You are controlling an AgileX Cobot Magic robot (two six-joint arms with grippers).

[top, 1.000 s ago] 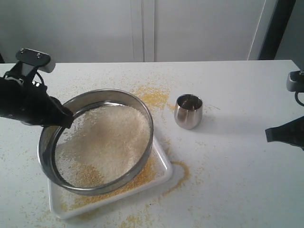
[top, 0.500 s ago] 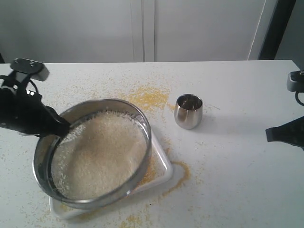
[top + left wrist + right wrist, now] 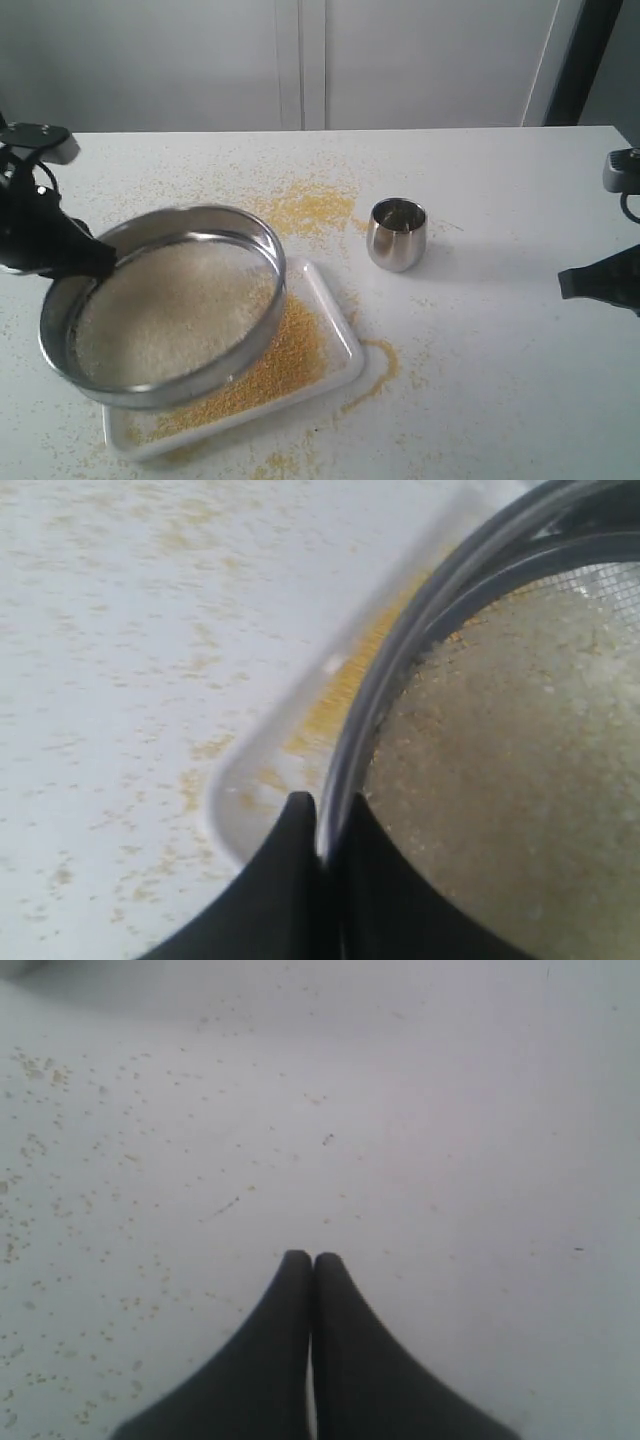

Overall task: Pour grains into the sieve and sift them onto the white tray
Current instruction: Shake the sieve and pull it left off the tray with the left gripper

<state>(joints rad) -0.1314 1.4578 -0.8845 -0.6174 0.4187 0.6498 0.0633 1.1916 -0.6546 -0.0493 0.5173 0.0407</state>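
Left gripper (image 3: 323, 808) is pinching the sieve (image 3: 180, 395) at its left rim: one finger outside the wall, one inside, steel edge clamped between them. Sieve extends from the fingertips toward the right, above the tray (image 3: 345, 345), covering the tray's left part and overhanging its left edge. Pale coarse grains (image 3: 165, 310) fill the mesh. Fine yellow layer on the exposed right half of the tray, more scattered on the table (image 3: 500, 380). Cup (image 3: 397, 234) upright, right of the sieve, apart from it. Right gripper (image 3: 312, 1262) pressed together on nothing, over bare table, well apart from the sieve.
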